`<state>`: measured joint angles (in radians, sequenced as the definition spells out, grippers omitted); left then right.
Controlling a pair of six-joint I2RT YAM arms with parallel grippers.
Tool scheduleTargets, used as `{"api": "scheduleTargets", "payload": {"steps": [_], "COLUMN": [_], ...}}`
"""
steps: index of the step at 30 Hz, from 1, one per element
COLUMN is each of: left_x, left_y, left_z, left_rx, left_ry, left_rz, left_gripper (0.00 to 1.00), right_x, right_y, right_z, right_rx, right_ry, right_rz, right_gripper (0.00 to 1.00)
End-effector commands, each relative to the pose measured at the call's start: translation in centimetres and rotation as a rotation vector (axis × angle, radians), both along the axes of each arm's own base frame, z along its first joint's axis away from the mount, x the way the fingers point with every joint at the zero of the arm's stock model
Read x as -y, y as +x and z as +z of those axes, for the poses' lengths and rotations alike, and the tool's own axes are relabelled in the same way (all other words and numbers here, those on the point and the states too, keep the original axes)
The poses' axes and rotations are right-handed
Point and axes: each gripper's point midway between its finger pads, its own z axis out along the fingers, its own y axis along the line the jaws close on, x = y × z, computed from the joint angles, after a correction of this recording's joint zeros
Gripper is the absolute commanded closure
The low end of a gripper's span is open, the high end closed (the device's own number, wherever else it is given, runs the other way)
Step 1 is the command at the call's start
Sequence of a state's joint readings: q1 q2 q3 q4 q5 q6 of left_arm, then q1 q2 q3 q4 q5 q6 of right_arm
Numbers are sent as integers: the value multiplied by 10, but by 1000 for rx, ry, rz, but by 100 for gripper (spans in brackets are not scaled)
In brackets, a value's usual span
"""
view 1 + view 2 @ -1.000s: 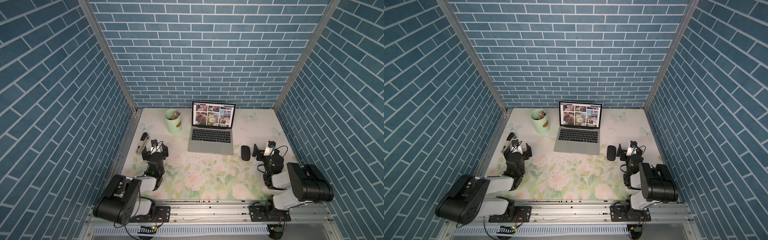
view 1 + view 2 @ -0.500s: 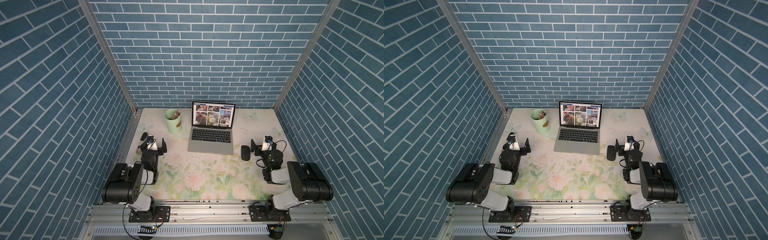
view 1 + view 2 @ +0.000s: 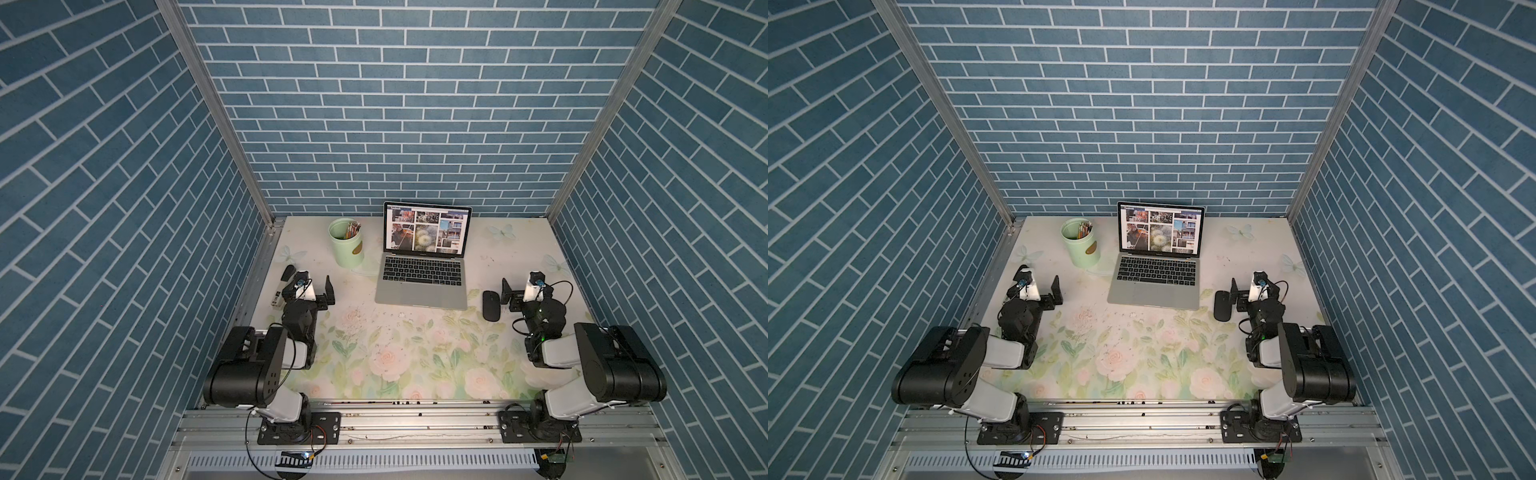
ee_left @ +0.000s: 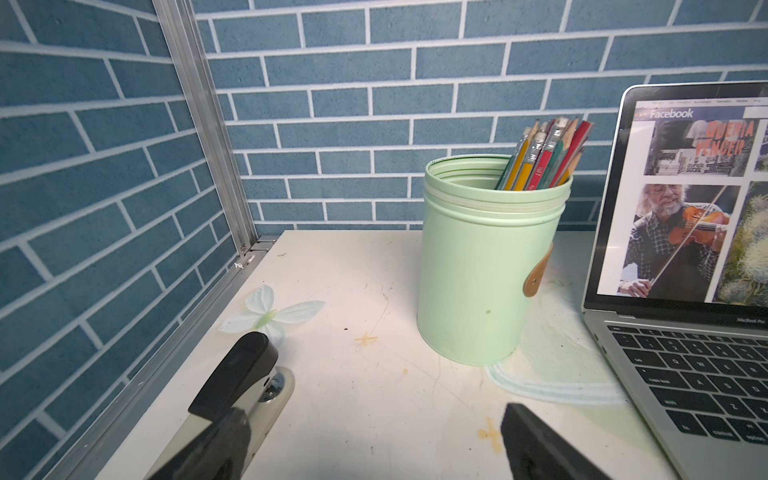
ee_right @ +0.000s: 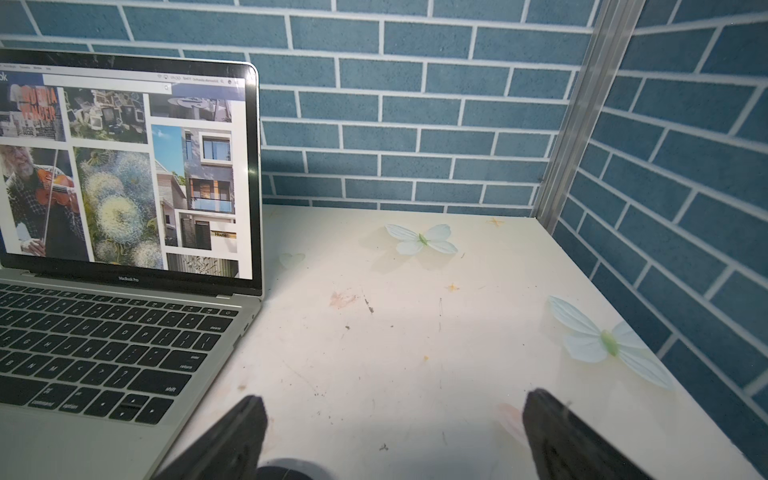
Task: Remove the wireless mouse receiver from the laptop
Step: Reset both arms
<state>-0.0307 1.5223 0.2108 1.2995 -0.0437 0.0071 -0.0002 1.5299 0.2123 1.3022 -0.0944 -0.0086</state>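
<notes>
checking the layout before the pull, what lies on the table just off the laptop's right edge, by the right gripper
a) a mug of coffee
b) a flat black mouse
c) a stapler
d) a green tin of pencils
b: the black mouse lies flat beside the laptop's right edge, close to the open right gripper; the stapler and the green tin are on its left side.

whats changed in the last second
The left tool moved toward the back wall and now hangs partly over the stapler; the right tool moved the same way, ending beside the mouse. Both are open and empty. Laptop, mouse, pencil cup and stapler stayed put.
</notes>
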Motion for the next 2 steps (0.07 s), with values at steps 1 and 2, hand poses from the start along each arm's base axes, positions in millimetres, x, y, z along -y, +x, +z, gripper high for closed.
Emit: {"api": "scheduleTargets", "payload": {"steps": [1,2], "left_x": [-1,-1], "left_y": [-1,-2], "left_z": [0,0], "left_rx": [7,8], "left_ry": [-11,-12], "left_rz": [-2,-1], "left_gripper": [0,0], "right_x": [-3,-3], "right_y": [0,0], "right_z": [-2,-2], "right_rx": [-3,-4], "right_ry": [-24,-24], "right_rz": [16,16], "right_gripper": [0,0]}}
